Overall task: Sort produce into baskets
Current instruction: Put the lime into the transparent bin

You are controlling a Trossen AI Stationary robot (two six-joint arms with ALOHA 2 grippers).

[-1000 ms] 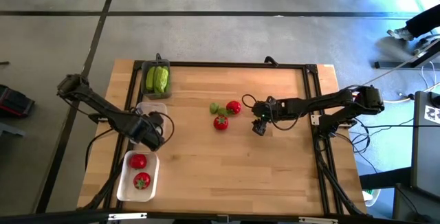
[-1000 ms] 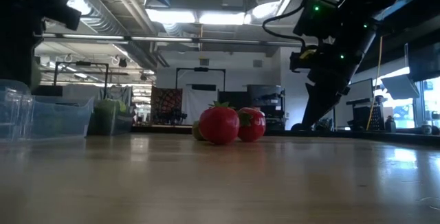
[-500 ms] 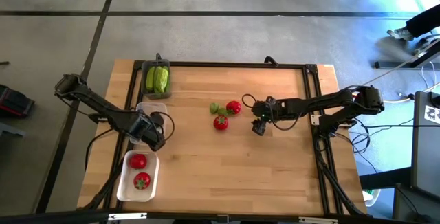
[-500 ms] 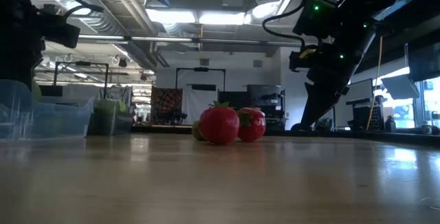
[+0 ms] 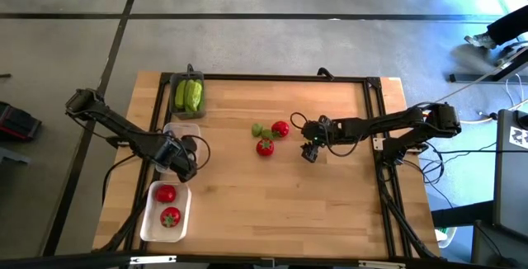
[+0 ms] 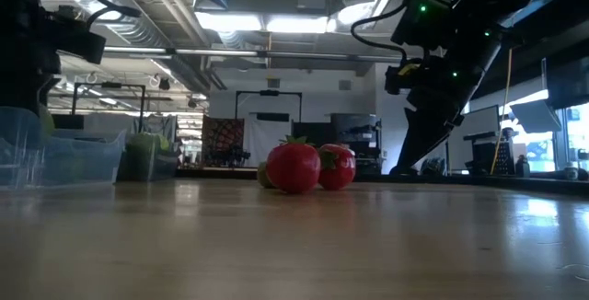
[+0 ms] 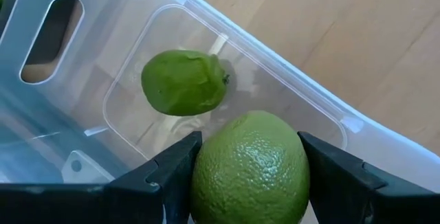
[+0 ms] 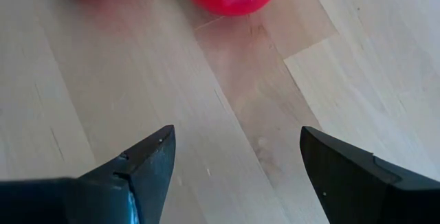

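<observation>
The left gripper (image 7: pixel 249 172) is hovering over the clear plastic basket (image 7: pixel 82 100), its fingers clamped on a round green fruit (image 7: pixel 249 165); another green fruit (image 7: pixel 183 82) is lying inside. The right gripper (image 8: pixel 234 162), fingers spread apart, is hanging near two small red tomatoes (image 5: pixel 271 137) mid-table.

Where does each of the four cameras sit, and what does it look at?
High: overhead, straight down; both arms, three baskets.
Low: table height, looking across; tomatoes, right arm above.
Left wrist: left gripper holding a green fruit over the clear basket.
Right wrist: open right gripper over wood.
Shared: tomatoes in high, low and right wrist views.
</observation>
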